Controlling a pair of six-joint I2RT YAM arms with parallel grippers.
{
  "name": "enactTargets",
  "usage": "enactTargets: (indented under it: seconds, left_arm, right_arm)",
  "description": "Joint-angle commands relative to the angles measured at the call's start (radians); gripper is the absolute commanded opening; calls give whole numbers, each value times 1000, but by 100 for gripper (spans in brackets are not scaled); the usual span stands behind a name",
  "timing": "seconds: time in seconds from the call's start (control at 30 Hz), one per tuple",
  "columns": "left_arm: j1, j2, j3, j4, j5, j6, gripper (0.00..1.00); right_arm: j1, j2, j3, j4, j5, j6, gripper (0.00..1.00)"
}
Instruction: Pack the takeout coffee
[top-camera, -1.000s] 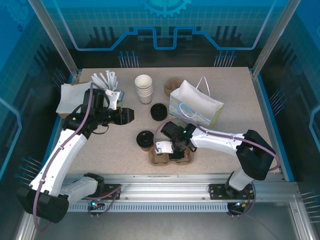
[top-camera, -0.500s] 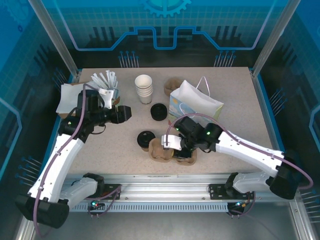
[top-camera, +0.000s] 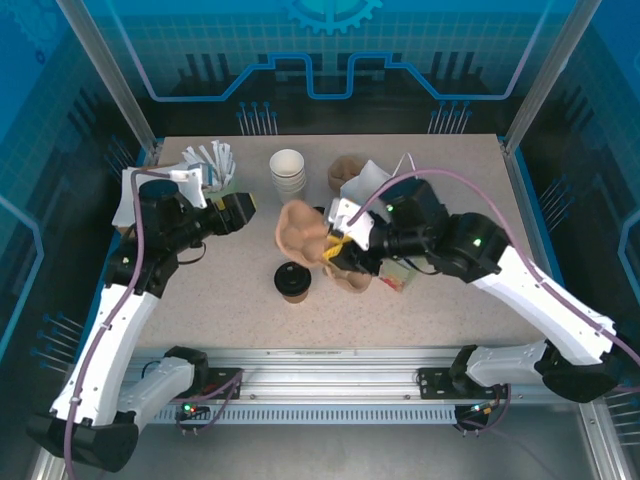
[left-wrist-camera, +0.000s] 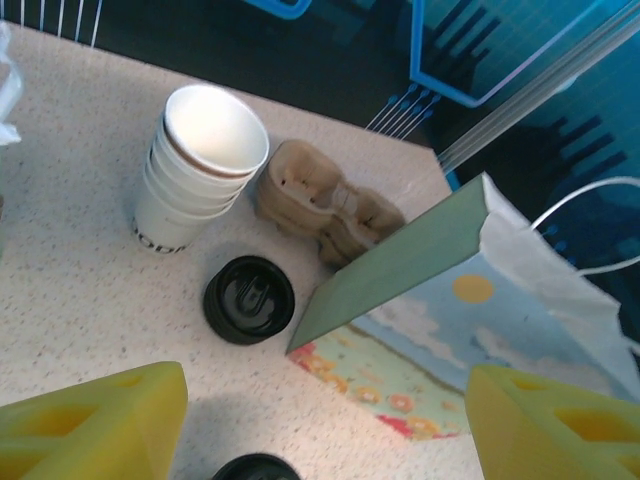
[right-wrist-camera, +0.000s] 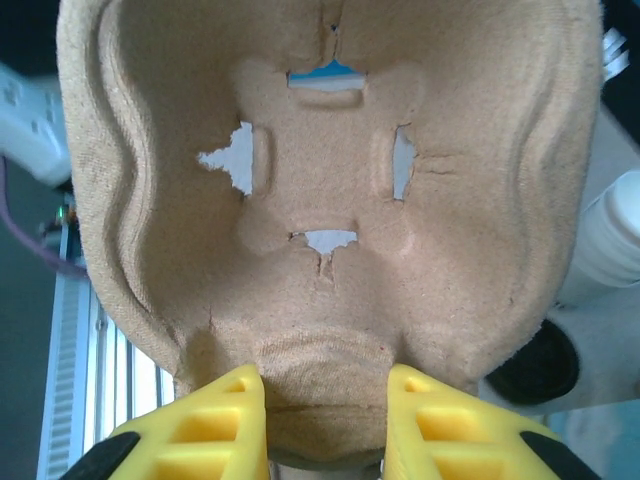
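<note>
**Carrier in the air, coffee on the desk**

We see the right end effector (top-camera: 340, 247) pinched nearly closed on the rim of a pulp cup carrier (top-camera: 305, 232), holding it tilted above the desk (top-camera: 220, 310); the left end effector (top-camera: 238, 212) gapes wide with nothing in it; the takeout coffee (top-camera: 291, 280) stands upright on the desk, just nearside of the carrier.
</note>
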Motion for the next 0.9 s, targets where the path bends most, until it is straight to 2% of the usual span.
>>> enactTargets:
  seconds: [0.0, 0.13, 0.23, 0.43, 0.57, 0.87]
  left_arm:
    - [7, -4, 13, 99, 8, -90, 76]
    - [-17, 50, 34, 144, 26, -108, 76]
    - [-80, 109, 57, 171, 16, -84, 76]
    - [-244, 311, 184, 172, -13, 73, 74]
    - [-310, 472, 298, 138, 3, 171, 72]
    - [-351, 745, 514, 91, 101, 289, 69]
  right_arm:
    - [-42, 11, 118, -44, 8, 80, 26]
    - [-109, 12, 213, -61, 9, 105, 26]
    - [-174, 13, 265, -72, 0, 122, 26]
    - [-312, 34, 315, -109, -11, 130, 26]
    - [-398, 55, 305, -114, -43, 141, 26]
    - [-524, 63, 243, -89, -93, 156, 25]
